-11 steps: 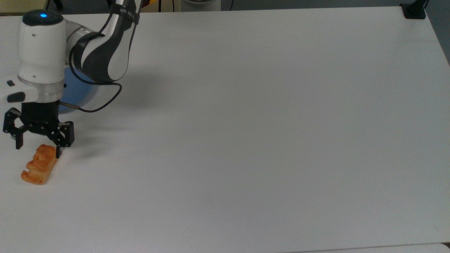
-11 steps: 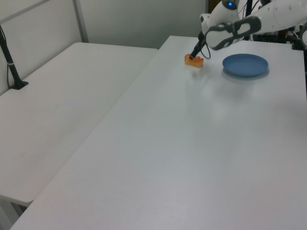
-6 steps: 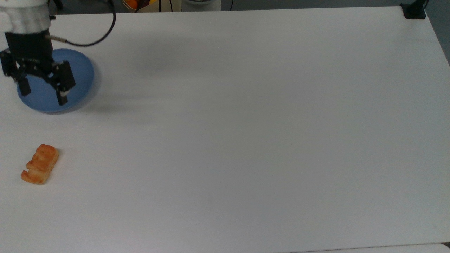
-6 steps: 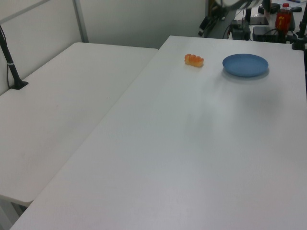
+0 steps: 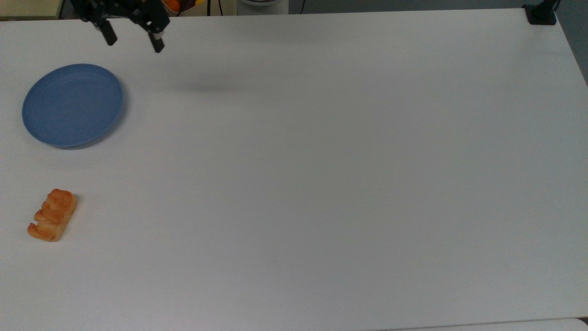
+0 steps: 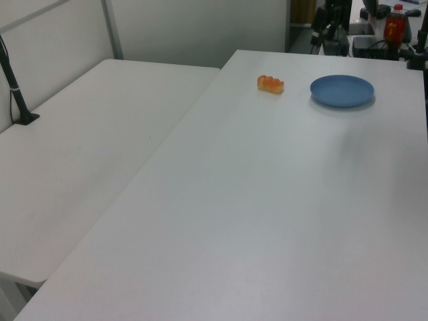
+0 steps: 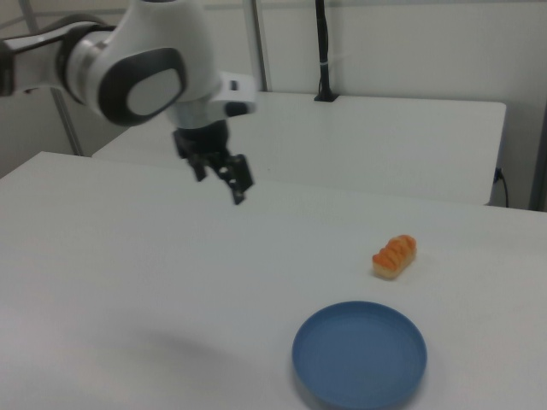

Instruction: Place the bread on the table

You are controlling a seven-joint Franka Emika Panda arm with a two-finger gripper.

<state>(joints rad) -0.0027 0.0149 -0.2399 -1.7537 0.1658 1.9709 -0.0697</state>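
So at this point the job looked basically done to me. The bread (image 5: pixel 52 215) was lying flat on the white table (image 5: pixel 321 161), near the top view's left edge, resting on its own with nothing touching it. In the right view it sat just beyond the blue plate (image 7: pixel 360 355), close to it but clearly apart, not on the rim. The plate itself had nothing on it.

The gripper (image 5: pixel 133 40) was up at the top view's upper left, past the plate and well apart from the bread. Its two black fingers were spread with a clear gap between them and nothing in there, so it wasn't carrying anything. In the right view the gripper (image 7: pixel 222 182) hung in the air above the table, off to the right view's left of the bread, under the white and grey wrist of the arm (image 7: pixel 141 64).

My read: bread is off the plate and on the table, which is all the task asked for. Nothing left except maybe parking the arm somewhere out of the way.
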